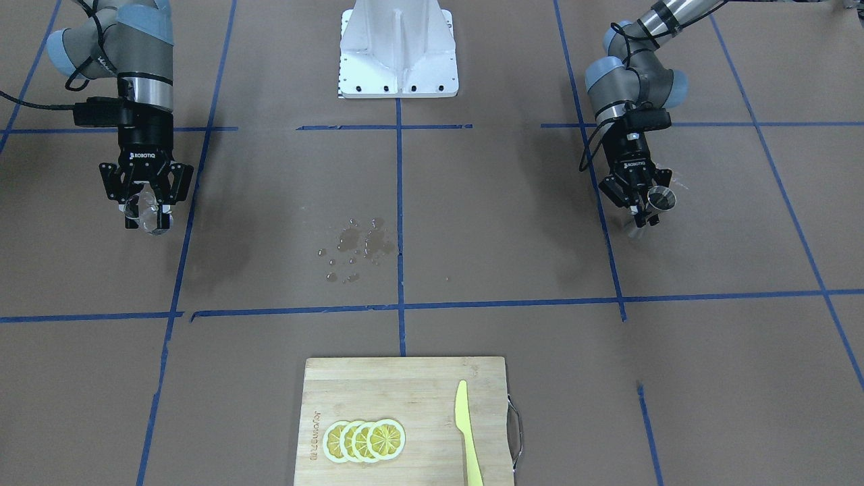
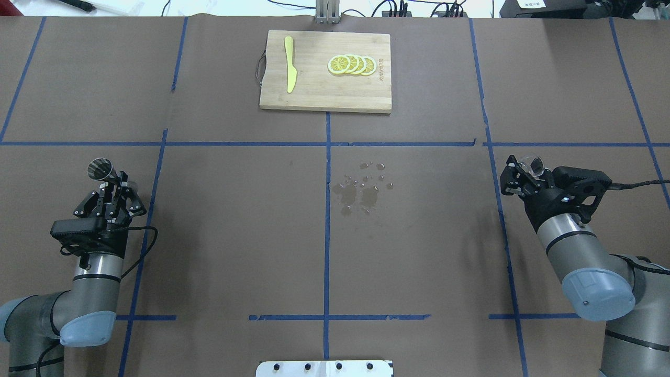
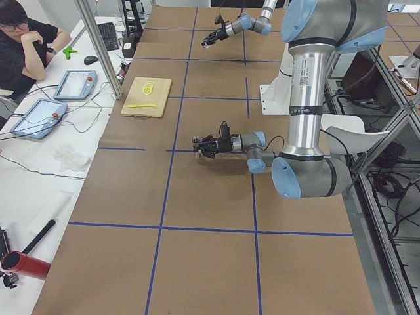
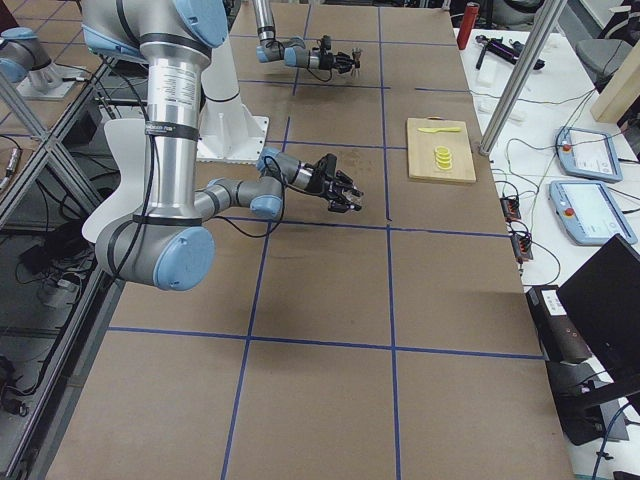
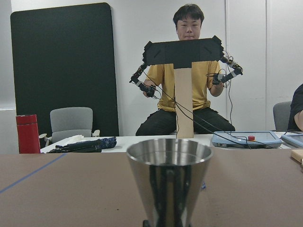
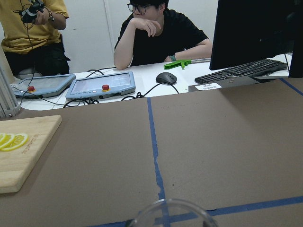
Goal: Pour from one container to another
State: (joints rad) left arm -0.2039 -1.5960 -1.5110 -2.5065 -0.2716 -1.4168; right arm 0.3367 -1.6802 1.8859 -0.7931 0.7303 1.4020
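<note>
Showing overhead between jigger [image 2: 99, 168] and glass cup [image 2: 534, 165], droplets [image 2: 369, 195] escape both wrist views.

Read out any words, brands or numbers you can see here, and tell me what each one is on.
"ROBOTIQ": right claw, holding the glass cup.
"ROBOTIQ": left claw, holding the jigger.
Burned-in mark on the cutting board: too blurred to read.
Lettering on the right arm: partly hidden, unreadable.

A robotics lab: the surface [image 2: 419, 235] is papered brown and gridded with blue tape [image 2: 327, 235]. Beyond its far edge sit teach pendants [image 6: 100, 85], a keyboard [image 6: 241, 71], a monitor [image 6: 255, 33] and a person [image 5: 189, 90] working a control rig [image 5: 182, 52].
</note>
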